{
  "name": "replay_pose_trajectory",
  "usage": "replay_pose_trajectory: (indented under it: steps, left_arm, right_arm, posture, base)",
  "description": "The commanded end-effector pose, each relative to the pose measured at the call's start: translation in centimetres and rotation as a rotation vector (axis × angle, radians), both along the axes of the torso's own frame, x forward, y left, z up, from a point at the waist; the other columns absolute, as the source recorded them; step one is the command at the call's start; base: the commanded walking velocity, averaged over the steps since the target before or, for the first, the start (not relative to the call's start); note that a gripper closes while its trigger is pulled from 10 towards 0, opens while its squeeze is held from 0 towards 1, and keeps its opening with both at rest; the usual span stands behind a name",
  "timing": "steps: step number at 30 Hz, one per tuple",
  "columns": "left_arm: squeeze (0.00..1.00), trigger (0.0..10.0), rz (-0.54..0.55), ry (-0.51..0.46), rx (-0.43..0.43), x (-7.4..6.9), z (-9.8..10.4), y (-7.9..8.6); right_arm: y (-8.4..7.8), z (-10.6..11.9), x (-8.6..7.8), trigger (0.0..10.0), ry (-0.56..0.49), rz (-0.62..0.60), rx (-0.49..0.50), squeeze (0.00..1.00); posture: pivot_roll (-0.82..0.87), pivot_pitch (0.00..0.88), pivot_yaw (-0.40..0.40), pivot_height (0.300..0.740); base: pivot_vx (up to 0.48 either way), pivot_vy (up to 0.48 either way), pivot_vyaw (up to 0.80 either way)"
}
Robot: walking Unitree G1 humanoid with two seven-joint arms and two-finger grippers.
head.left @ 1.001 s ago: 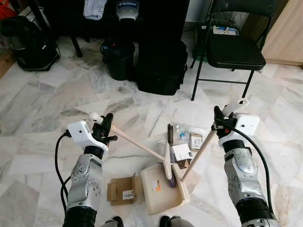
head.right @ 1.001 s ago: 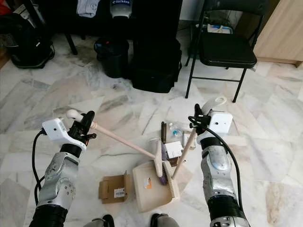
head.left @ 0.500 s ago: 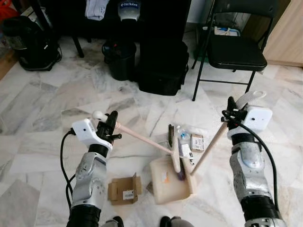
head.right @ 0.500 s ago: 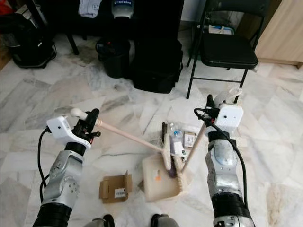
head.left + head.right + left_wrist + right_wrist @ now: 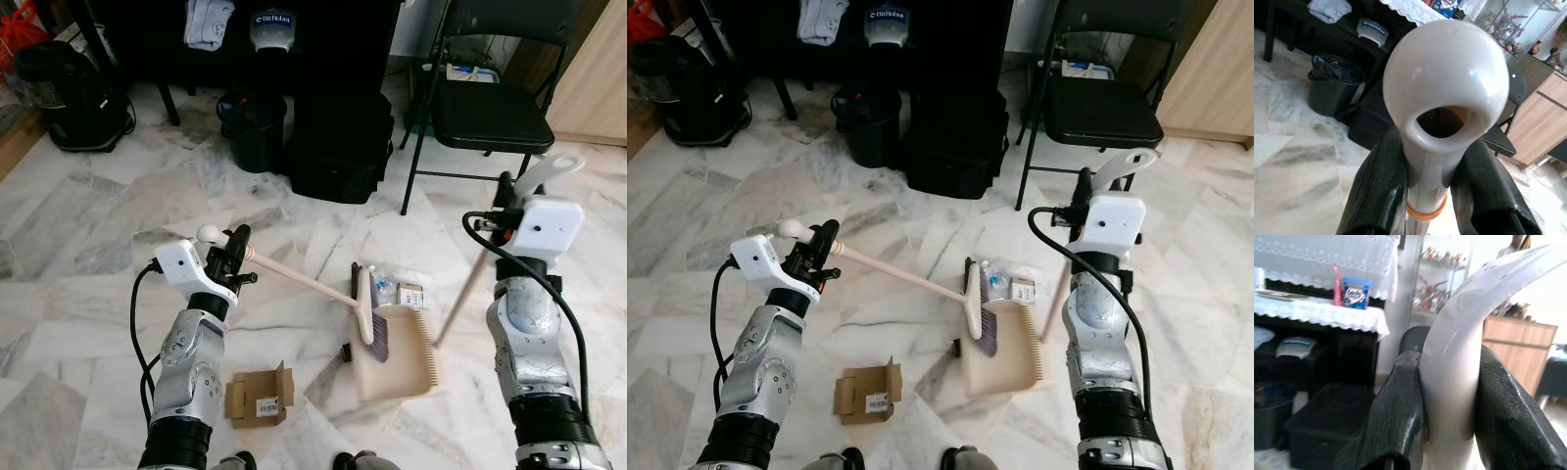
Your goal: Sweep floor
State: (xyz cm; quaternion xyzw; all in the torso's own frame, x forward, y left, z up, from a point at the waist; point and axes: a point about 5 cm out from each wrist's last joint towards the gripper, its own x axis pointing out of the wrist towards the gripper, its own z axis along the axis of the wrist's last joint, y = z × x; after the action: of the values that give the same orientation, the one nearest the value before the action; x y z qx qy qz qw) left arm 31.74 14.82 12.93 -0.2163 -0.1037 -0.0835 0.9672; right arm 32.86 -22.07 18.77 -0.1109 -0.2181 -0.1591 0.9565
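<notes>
Clamping the broom handle, left hand; right hand grips dustpan handle.

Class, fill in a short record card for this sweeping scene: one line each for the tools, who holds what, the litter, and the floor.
Left gripper: shut on the broom handle's top end
Right gripper: shut on the dustpan handle
Broom head: resting at the dustpan's mouth
Litter: small packets on the floor just beyond the dustpan
Cardboard box: open, by the left arm
Floor: grey-veined marble tiles
</notes>
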Motion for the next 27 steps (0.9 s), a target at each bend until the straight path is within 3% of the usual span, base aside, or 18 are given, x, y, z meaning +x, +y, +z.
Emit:
replay_pose_trajectory:
  steps: [1,9,12,19,22,24,27]
  left_arm:
    - [0.00,10.0,-0.020,0.041,0.006,-0.2,-0.9,-0.1]
    - [0.00,10.0,-0.021,0.042,0.006,-0.1,-0.8,0.1]
    - [0.00,10.0,0.042,0.022,0.014,0.0,-0.3,0.5]
    - [0.00,10.0,0.137,-0.099,0.026,0.7,3.1,1.9]
    - [0.00,10.0,0.142,-0.113,0.028,0.8,3.5,2.0]
    - [0.00,10.0,0.187,-0.160,0.053,0.9,4.8,2.5]
    - [0.00,10.0,0.207,-0.198,0.105,0.9,5.6,2.4]
  right_arm:
    - [0.0,3.2,-0.3,10.0,-0.160,-0.012,-0.038,0.00]
    - [0.3,5.2,-0.5,10.0,-0.240,-0.049,-0.109,0.00]
    - [0.5,5.0,-0.4,10.0,-0.213,-0.045,-0.135,0.00]
    - [0.7,1.9,-0.5,10.0,-0.067,-0.054,-0.093,0.00]
    - [0.8,1.3,-0.6,10.0,-0.052,-0.052,-0.082,0.00]
    - [1.2,-0.5,-1.1,10.0,0.012,-0.047,-0.071,0.00]
    - [1.6,-1.5,-1.6,10.0,0.045,-0.034,-0.070,0.00]
  posture:
    - [-0.05,0.119,-0.029,0.740]
    - [-0.04,0.110,-0.013,0.740]
    - [-0.04,0.105,-0.009,0.740]
    - [-0.04,0.106,-0.002,0.740]
    - [-0.03,0.103,0.000,0.740]
    - [-0.04,0.101,0.000,0.740]
    - [-0.03,0.102,0.000,0.740]
  base:
    - [0.000,0.000,0.00]
    - [0.000,0.000,0.00]
    - [0.000,0.000,0.00]
    - [0.000,0.000,0.00]
    - [0.000,0.000,0.00]
    - [0.000,0.000,0.00]
    - [0.000,0.000,0.00]
